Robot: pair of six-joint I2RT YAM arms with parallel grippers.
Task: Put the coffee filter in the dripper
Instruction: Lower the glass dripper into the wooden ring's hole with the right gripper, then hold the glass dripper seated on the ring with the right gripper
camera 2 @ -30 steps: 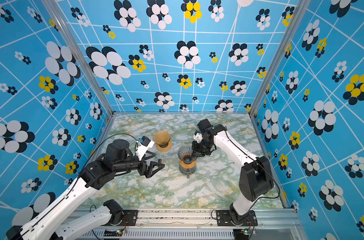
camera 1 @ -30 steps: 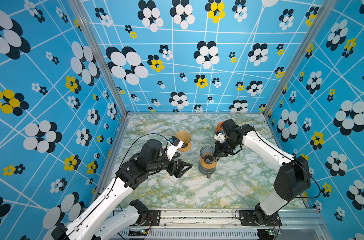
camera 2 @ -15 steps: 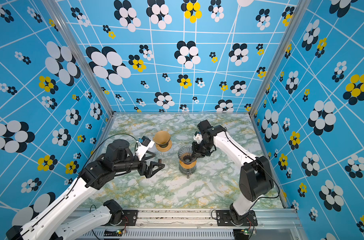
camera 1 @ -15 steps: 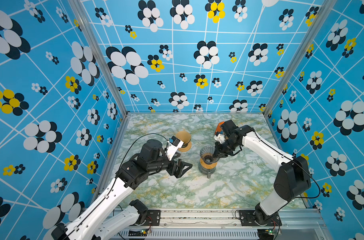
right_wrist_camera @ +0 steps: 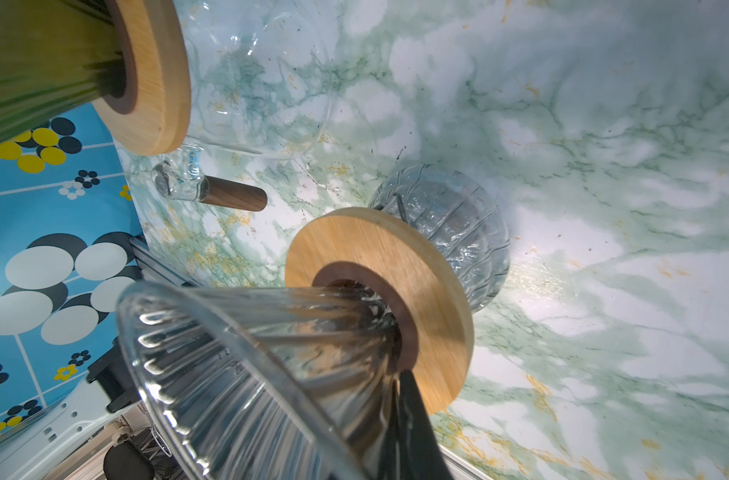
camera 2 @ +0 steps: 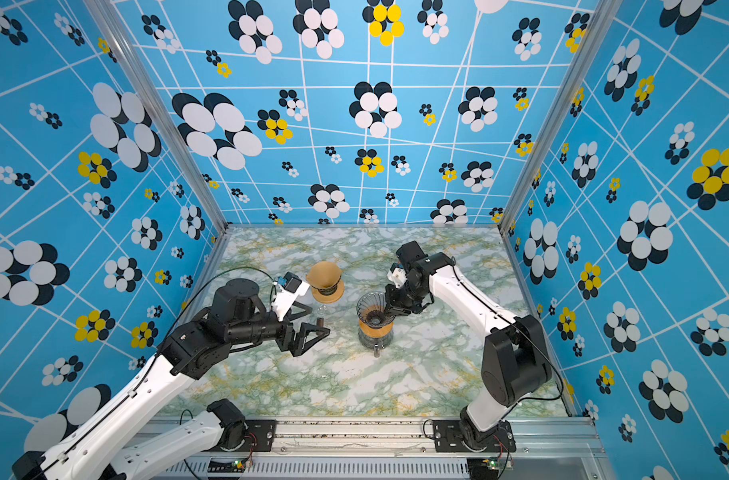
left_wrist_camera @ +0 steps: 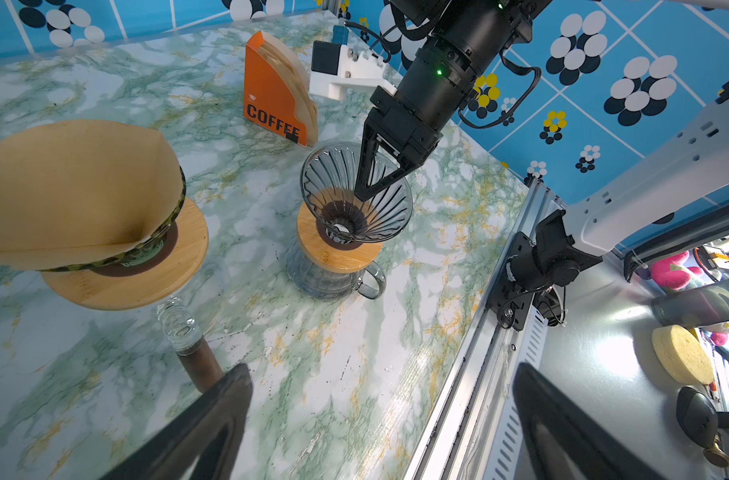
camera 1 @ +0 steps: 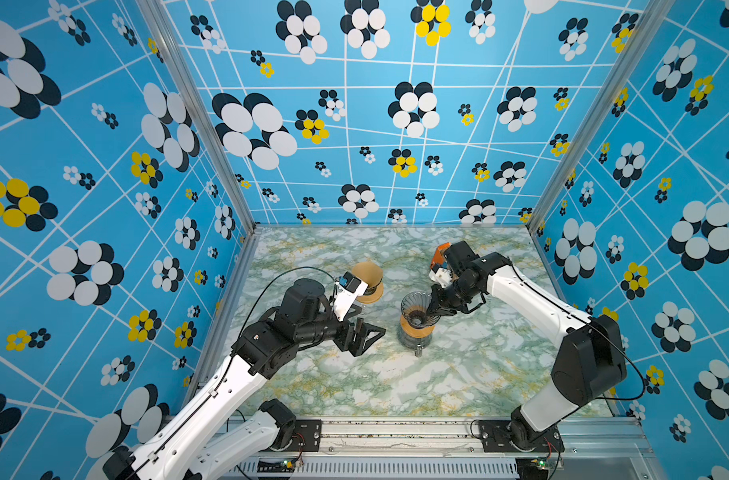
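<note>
Left of centre in both top views, the left gripper (camera 1: pixel 367 337) hangs high over the marble tabletop (camera 1: pixel 458 374) with its jaws spread wide and nothing between them. It points toward mid-frame, which I take for a waiting pose that leaves the working space free. Just above it in those views stands a green dripper (right_wrist_camera: pixel 42 58) already lined with a brown paper cone (left_wrist_camera: pixel 76 178). It sits on a wooden collar over a clear carafe and needs nothing more. At centre the glass dripper (left_wrist_camera: pixel 325 174) stands upright on its own wooden collar and glass server (left_wrist_camera: pixel 325 282). Its ribbed cone is bare, with no paper in it. The right gripper (left_wrist_camera: pixel 360 192) reaches in from the upper right with its jaws closed. The wrist views suggest one finger inside the cone and one outside, pinching the glass wall below the rim, probably to steady the dripper before paper goes in. The exact contact is hard to read through the glass. Above that gripper in the top views, partly hidden by the arm, an orange holder (left_wrist_camera: pixel 267 95) marked COFFEE holds the stacked coffee filters (left_wrist_camera: pixel 292 66) on edge, where a pinch could draw one out. Neither gripper carries a filter, so the fetch is not yet begun.
</note>
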